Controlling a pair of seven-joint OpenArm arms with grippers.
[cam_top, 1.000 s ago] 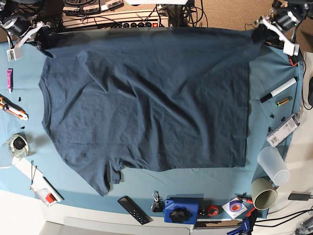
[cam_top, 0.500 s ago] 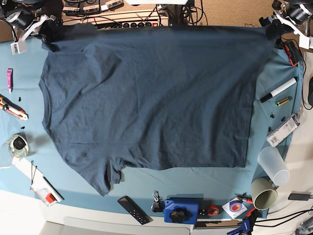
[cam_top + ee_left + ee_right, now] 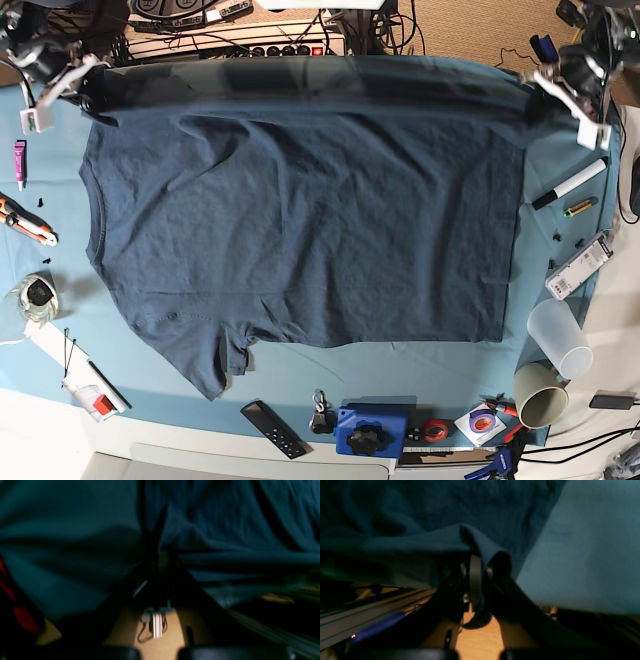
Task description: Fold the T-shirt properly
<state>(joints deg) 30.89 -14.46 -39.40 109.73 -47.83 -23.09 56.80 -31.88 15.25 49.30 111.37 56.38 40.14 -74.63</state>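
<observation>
The T-shirt (image 3: 300, 200) stretches lengthwise between the hands, collar toward the right hand (image 3: 88, 88), hem toward the left hand (image 3: 535, 88). Each hand is clamped tight on a far-edge corner, lifting it off the bench (image 3: 400, 375).

The robot has two arms, one at each top corner in the base view. The right arm (image 3: 45, 75) is black with white parts and a small white block at its end. The left arm (image 3: 580, 85) is black and white too, with a white block near its tip. Up close, the right gripper (image 3: 480, 580) has dark fingers with grey-blue shirt cloth pinched between them. The left gripper (image 3: 156, 562) looks black and blurry.
</observation>
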